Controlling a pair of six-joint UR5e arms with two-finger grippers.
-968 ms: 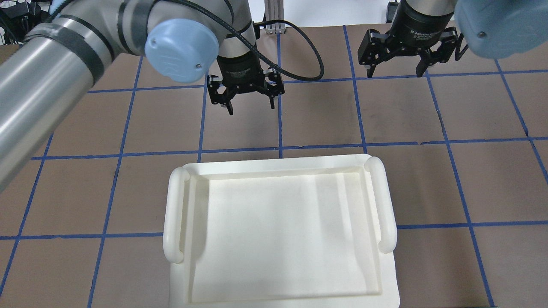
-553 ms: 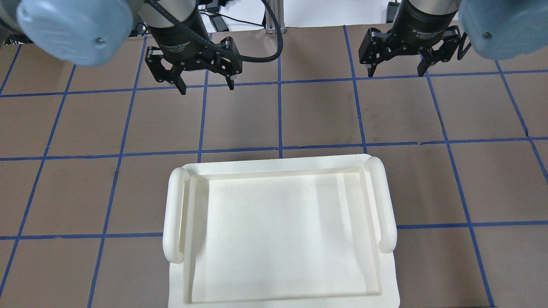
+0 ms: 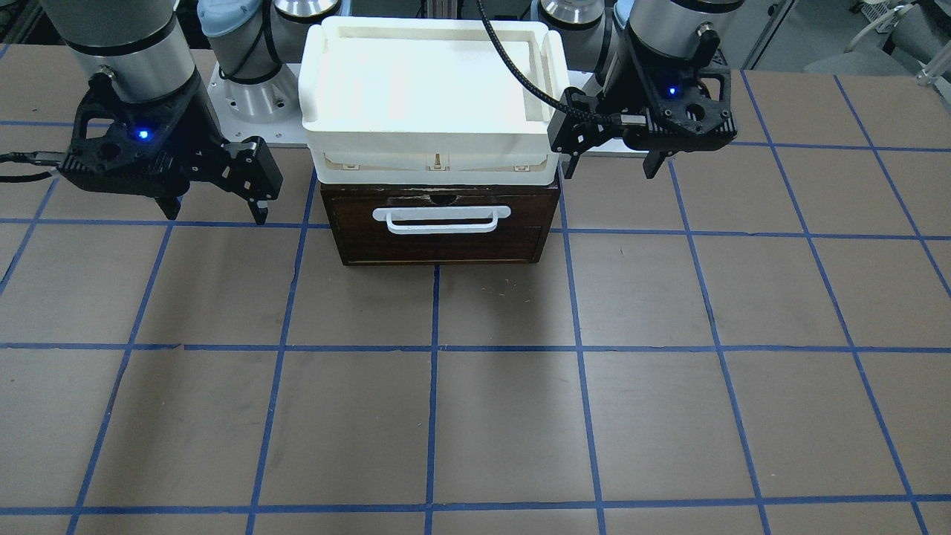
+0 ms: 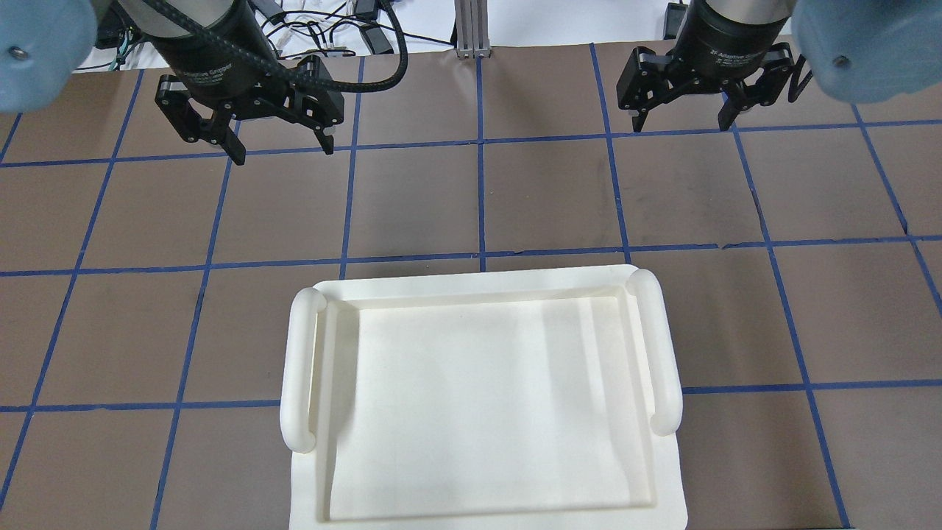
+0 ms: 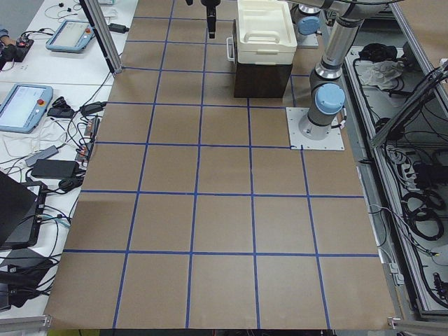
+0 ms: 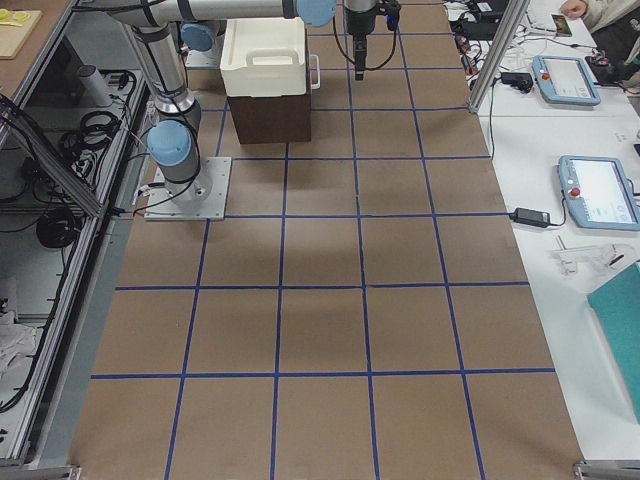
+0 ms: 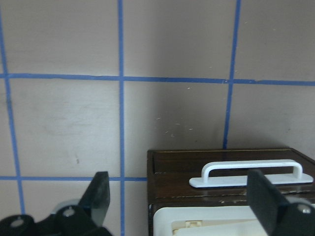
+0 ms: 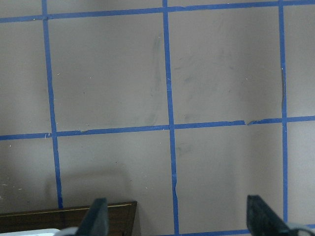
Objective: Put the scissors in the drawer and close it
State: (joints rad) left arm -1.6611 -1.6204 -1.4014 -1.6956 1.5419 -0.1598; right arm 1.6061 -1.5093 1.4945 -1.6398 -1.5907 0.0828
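The drawer (image 3: 438,241) has a dark brown front and a white bar handle (image 3: 442,218). It sits pushed in flush with its cabinet. It also shows in the left wrist view (image 7: 221,172). The scissors show in no view. My left gripper (image 4: 282,151) is open and empty. It hangs over the table beside the cabinet's side (image 3: 609,172). My right gripper (image 4: 681,126) is open and empty. It hangs on the cabinet's other side (image 3: 218,215).
A white plastic tray (image 4: 298,368) with two side handles lies empty on top of the cabinet (image 3: 319,89). The brown table has a blue tape grid (image 4: 480,199). Cables and control tablets (image 5: 24,105) lie beyond the table's far edge.
My left gripper has moved to the overhead view's left, and its arm has swung out of the frame's foreground. My right gripper has stayed still.
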